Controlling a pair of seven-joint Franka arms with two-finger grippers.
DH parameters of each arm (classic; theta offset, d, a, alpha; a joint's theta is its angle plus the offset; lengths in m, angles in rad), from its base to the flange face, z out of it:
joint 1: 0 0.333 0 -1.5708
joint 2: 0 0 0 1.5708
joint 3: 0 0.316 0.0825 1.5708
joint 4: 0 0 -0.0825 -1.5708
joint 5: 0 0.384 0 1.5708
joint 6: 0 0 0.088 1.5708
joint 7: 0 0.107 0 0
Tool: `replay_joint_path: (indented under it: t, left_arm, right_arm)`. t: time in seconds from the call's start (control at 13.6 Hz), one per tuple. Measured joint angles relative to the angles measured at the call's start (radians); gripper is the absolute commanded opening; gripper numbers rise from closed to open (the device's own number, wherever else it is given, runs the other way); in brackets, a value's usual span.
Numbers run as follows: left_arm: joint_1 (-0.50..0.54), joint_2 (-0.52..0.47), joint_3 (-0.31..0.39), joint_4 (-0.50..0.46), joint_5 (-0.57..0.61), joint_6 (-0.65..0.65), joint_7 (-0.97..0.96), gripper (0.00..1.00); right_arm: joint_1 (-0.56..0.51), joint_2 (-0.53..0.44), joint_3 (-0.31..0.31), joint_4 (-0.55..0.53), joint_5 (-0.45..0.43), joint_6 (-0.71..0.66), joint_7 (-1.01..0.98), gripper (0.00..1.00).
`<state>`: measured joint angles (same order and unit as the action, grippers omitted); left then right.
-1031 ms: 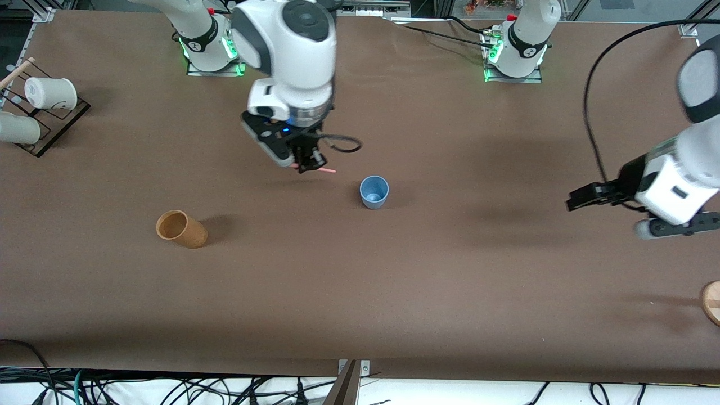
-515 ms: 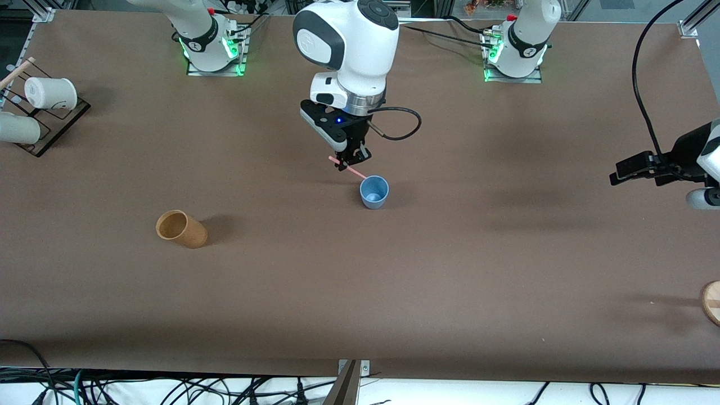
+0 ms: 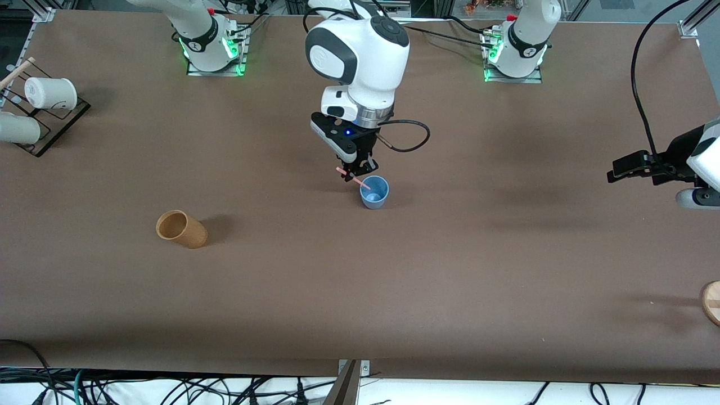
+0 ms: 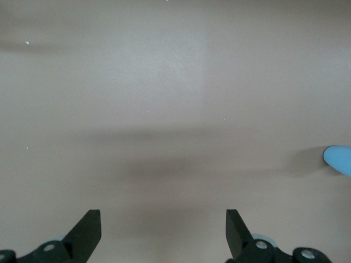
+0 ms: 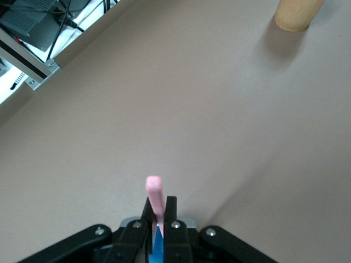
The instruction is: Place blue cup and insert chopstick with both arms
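The blue cup (image 3: 374,192) stands upright mid-table; a sliver of it shows at the edge of the left wrist view (image 4: 340,159). My right gripper (image 3: 358,171) is shut on the pale-pink chopstick (image 3: 353,177), held slanted, its lower end at the cup's rim. In the right wrist view the chopstick (image 5: 154,196) sticks out from between the shut fingers of the right gripper (image 5: 159,212), with blue showing under them. My left gripper (image 3: 619,170) hangs open and empty over the table's left-arm end; the left wrist view shows the gripper (image 4: 163,224) over bare table.
An orange-brown cup (image 3: 180,228) stands upright toward the right arm's end, nearer the camera; it also shows in the right wrist view (image 5: 296,12). A black rack (image 3: 42,121) holds white cups (image 3: 49,93). A wooden object (image 3: 711,302) sits at the left-arm edge.
My right arm swung toward the blue cup and lowered, bringing the chopstick's lower end from the air beside the cup to its rim. My left arm drew back toward the table's end.
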<state>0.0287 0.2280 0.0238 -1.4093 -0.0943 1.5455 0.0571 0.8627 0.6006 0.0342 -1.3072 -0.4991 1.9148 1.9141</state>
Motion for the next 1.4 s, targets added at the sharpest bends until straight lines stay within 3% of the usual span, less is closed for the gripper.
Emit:
replay_joint_path:
  t: [0.07, 0.15, 0.74, 1.18, 1.4]
  left_arm:
    - [0.0, 0.0, 0.0, -0.001, 0.0, 0.0, 0.002, 1.0]
    - [0.0, 0.0, 0.0, -0.001, 0.0, 0.0, 0.003, 1.0]
    - [-0.01, -0.007, -0.022, -0.002, 0.086, 0.001, 0.01, 1.0]
    - [-0.01, -0.007, -0.024, -0.005, 0.086, 0.001, 0.01, 1.0]
    - [-0.014, -0.006, -0.026, -0.007, 0.086, 0.001, 0.01, 1.0]
  right_arm:
    - [0.003, 0.009, 0.0, 0.001, -0.009, 0.0, 0.004, 0.9]
    - [0.005, 0.014, 0.0, 0.002, -0.019, 0.001, 0.006, 1.0]
    - [0.003, -0.02, -0.008, 0.048, -0.044, -0.011, -0.094, 1.0]
    - [-0.173, -0.224, -0.044, 0.062, 0.206, -0.167, -0.576, 1.0]
    - [-0.241, -0.238, -0.14, 0.061, 0.318, -0.25, -0.894, 1.0]
